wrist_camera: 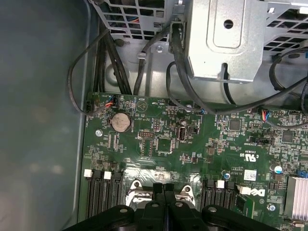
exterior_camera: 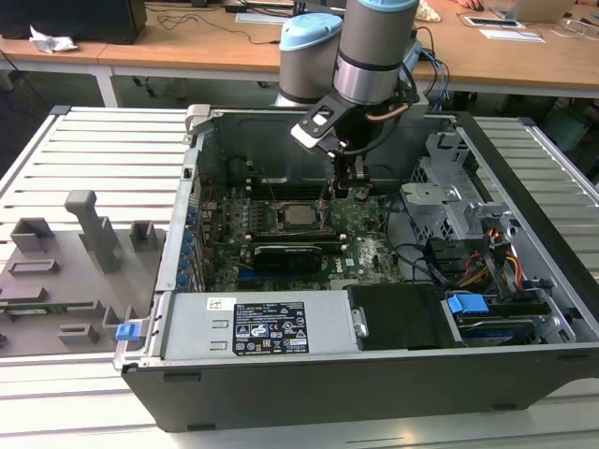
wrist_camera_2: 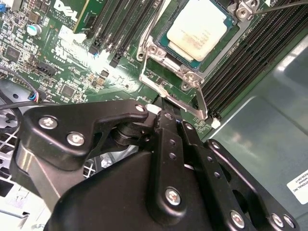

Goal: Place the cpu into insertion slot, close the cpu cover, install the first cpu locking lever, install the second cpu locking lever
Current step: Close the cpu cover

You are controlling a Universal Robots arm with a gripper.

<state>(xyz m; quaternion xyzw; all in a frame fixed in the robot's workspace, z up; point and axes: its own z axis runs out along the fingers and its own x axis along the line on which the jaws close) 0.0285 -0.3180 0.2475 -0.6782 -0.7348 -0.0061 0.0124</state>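
Observation:
The cpu (exterior_camera: 299, 217) lies flat in the insertion slot (wrist_camera_2: 177, 53) on the green board, its silver face (wrist_camera_2: 197, 26) up. The cpu cover (wrist_camera_2: 147, 55) stands open beside it as a metal frame. A thin lever rod (wrist_camera_2: 284, 6) runs past the socket's far corner. My gripper (exterior_camera: 348, 187) hangs low over the board, just to the exterior view's right of the socket. Its black fingers (wrist_camera: 159, 190) stand pressed together, and their tips (wrist_camera_2: 161, 103) sit right at the cover frame's edge. Whether they touch it is hidden.
Black memory slots (wrist_camera_2: 240, 62) flank the socket. A metal drive cage (exterior_camera: 449, 201) with cables (wrist_camera: 178, 72) stands beyond the gripper. The power supply (exterior_camera: 262, 323) lies along the case front. A coin battery (wrist_camera: 120, 122) sits on the board. A grey fixture tray (exterior_camera: 65, 262) lies outside the case.

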